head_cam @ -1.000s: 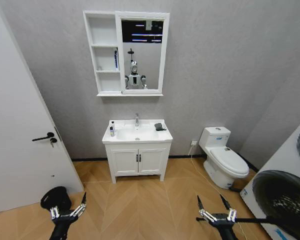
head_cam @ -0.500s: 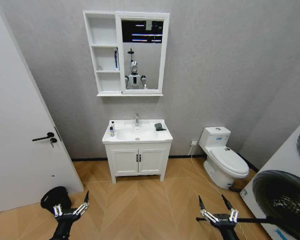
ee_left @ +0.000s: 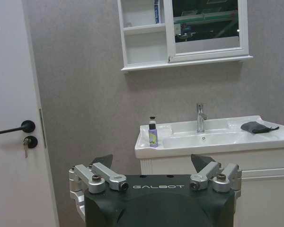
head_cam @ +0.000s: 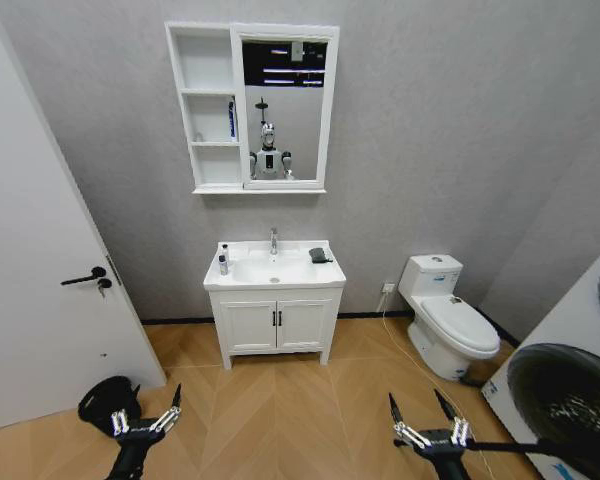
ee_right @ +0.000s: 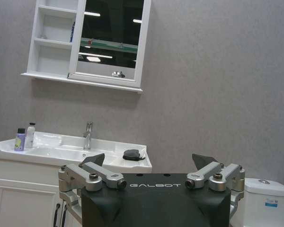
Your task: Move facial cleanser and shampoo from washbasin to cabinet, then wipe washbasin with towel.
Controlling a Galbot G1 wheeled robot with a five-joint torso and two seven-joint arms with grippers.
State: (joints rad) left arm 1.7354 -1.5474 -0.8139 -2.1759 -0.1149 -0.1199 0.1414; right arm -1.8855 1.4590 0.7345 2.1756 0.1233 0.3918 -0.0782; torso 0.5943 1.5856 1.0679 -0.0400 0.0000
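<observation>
Head view: left hand (head_cam: 145,423) low over the wood floor (head_cam: 290,410), fingers spread, released, grasping nothing. Right hand (head_cam: 427,432) at matching height on the other side, also released and empty. Both well apart from the washbasin (head_cam: 274,268), which stands against the grey wall ahead.

Left wrist view: left hand (ee_left: 154,165) with jaws wide. Beyond it, the washbasin (ee_left: 217,139) with chrome tap (ee_left: 200,117) at the back rim. A small bottle (ee_left: 153,133) with a dark cap stands upright on the rim corner nearest the door (ee_left: 14,118). Towel (ee_left: 255,126), dark, bunched, lies on the opposite rim corner.

Right wrist view: right hand (ee_right: 149,165) with jaws wide. On the far rim corner two bottles stand close together: a purple one (ee_right: 20,140) and a white one (ee_right: 31,135) just beside it; whether they touch, cannot tell. Towel (ee_right: 132,154) on the near rim corner, tap (ee_right: 88,135) between.

Head view: cabinet (head_cam: 208,105) hangs above the washbasin, three open tiers joined to the mirror (head_cam: 282,105). A blue-and-white tube (head_cam: 232,119) stands upright in the middle tier, against the mirror side. Toilet (head_cam: 446,316) to the right of the vanity (head_cam: 275,322), near the wall.
</observation>
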